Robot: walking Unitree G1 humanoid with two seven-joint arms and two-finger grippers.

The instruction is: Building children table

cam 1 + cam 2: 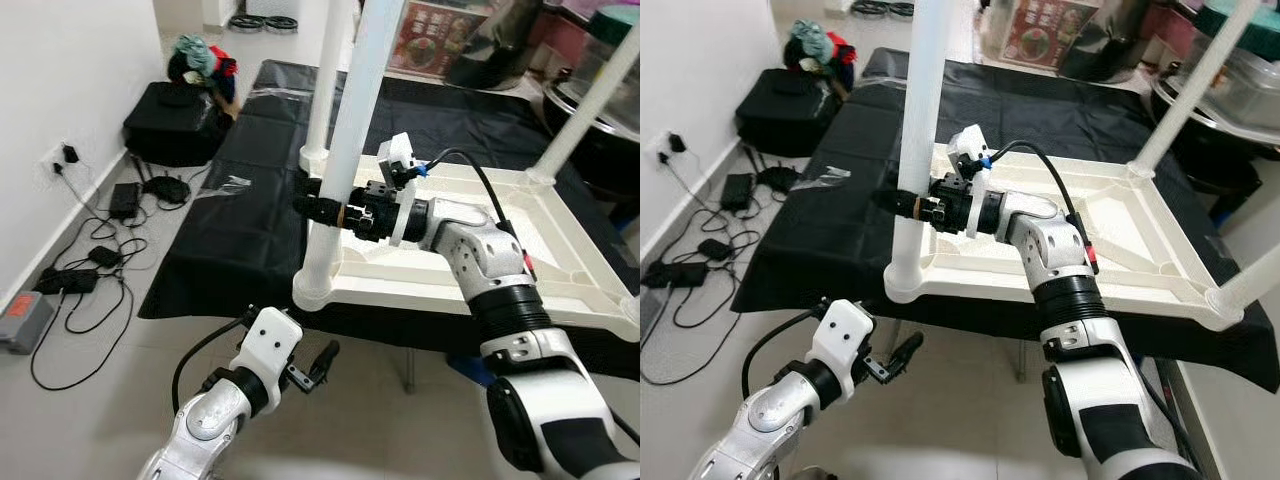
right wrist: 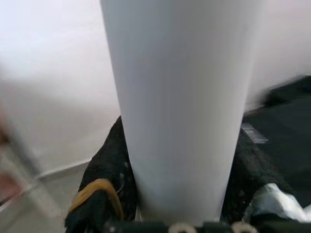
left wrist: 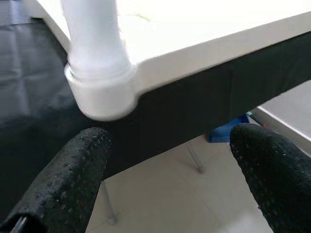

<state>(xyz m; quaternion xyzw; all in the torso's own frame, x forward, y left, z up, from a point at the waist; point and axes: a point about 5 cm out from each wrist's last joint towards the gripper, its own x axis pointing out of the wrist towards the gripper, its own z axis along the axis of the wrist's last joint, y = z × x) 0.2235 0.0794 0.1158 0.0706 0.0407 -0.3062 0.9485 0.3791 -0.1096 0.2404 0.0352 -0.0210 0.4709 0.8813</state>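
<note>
Between the right gripper (image 1: pixel 322 208) fingers, clenched on it, stands a white cylindrical plastic table leg (image 1: pixel 345 150), seated in the near corner socket of the upturned cream plastic tabletop (image 1: pixel 500 275) on black sheeting. Left gripper (image 1: pixel 318 365) hangs below w/ fingers spread, empty. Four legs appear fitted; flipping upright prob. remains.

- Near table leg (image 1: pixel 350 150) stands at 12 o'clock, the right gripper (image 1: pixel 318 208) clamped round it.
- Upturned tabletop (image 1: pixel 560 290) blocks 1 to 3 o'clock.
- Cables (image 1: pixel 95 255) litter the floor at 9 o'clock.
- Bare floor lies under the spread left gripper (image 1: pixel 325 362).
</note>
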